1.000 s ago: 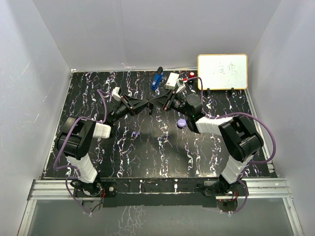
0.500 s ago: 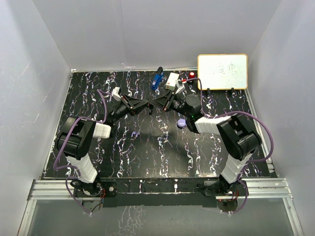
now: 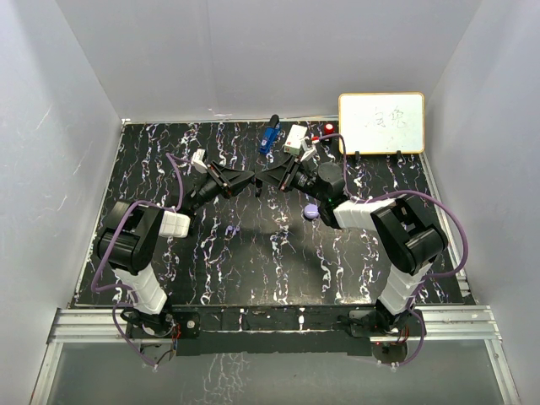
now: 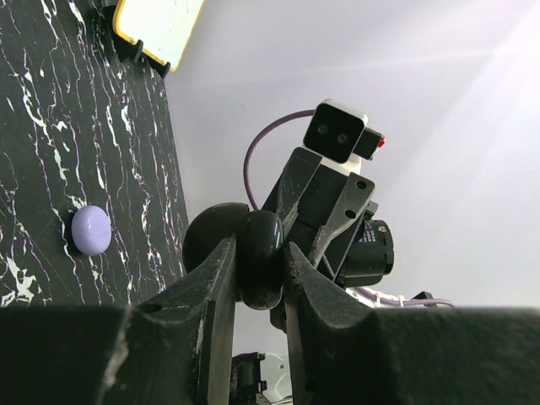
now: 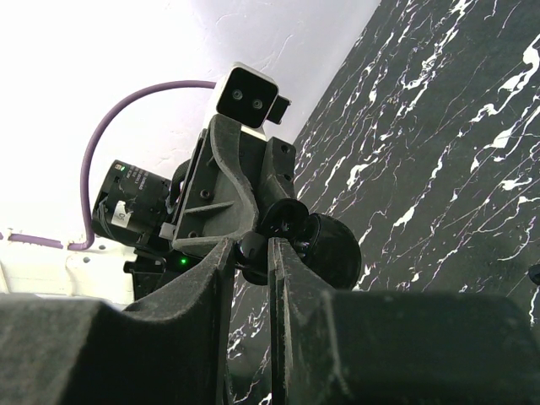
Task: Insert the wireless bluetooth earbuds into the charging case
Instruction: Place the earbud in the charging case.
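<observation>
Above the table's middle my two grippers meet tip to tip. My left gripper is shut on the black charging case, whose lid stands open. My right gripper is shut on a small black earbud, held right against the case's opening. How far the earbud sits in the case I cannot tell. A lilac case lies shut on the table under the right arm. Two lilac earbuds lie on the table near the left arm.
A blue tool, a white box and a small red item lie along the far edge. A yellow-framed whiteboard stands at the back right. White walls close in the black marbled table.
Both grippers have shifted only slightly where they meet. Each keeps its grip.
</observation>
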You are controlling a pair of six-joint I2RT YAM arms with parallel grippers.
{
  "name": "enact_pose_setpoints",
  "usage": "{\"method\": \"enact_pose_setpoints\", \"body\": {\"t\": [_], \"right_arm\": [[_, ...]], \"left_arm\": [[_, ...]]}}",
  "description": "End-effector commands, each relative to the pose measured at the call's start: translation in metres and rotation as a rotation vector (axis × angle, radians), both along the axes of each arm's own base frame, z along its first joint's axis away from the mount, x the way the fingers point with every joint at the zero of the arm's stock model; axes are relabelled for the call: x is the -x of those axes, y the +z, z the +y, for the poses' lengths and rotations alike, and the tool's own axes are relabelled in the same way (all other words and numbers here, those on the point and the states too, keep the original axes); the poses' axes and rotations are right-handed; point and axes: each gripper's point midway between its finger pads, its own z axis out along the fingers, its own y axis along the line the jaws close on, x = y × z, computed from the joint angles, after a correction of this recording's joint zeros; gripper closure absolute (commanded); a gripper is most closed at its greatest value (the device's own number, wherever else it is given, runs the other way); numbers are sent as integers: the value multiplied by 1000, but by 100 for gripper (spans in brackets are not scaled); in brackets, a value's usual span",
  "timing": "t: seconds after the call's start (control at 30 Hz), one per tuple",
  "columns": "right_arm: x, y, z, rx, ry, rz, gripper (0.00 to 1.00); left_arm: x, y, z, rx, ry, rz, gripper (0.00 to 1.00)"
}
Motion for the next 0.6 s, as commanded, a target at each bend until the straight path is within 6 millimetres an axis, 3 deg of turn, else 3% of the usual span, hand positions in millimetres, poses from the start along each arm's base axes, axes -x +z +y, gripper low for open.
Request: {"method": "enact_pose_setpoints", "body": {"t": [0.0,0.57], "right_arm": [[-1,23,-1,-27,-14,-85,100],[-6,36,-5,-48,-12,-109,100]], "left_arm": [[7,36,1,30,-4,-116,100],[10,29,1,41,-13,-107,100]]}}
